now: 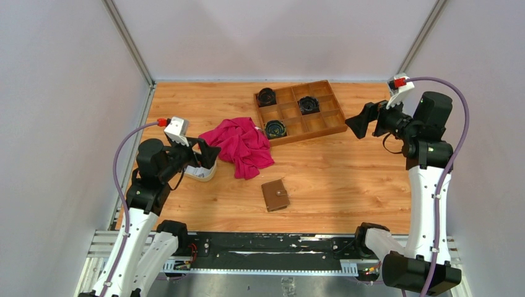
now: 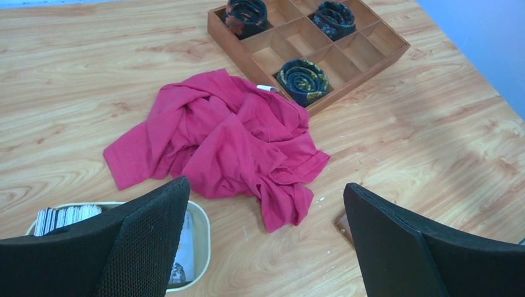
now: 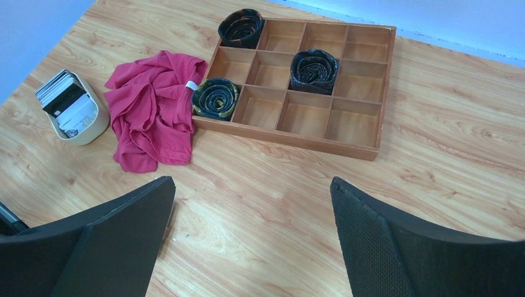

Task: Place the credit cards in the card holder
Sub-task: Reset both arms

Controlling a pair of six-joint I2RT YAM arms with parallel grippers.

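- While left end effector (image 2: 265, 185) and right end effector (image 3: 252, 182) hang released and empty, credit cards (image 2: 65, 216) stand in a dish (image 2: 201, 229) beneath the left one.
- Shut, the card holder (image 1: 275, 195) lies to its right.
- Likely step: first reach; next, lower and pinch one card.

1. cream oval dish (image 2: 202, 241): we see part of its rim; the black finger (image 2: 142, 247) of the left gripper (image 2: 266, 185) covers the rest.
2. stack of thin white and grey plastic cards (image 2: 67, 216): top edges only, print too small for us to read.
3. small brown leather wallet (image 2: 342, 225): one corner shows, the rest behind the other finger.
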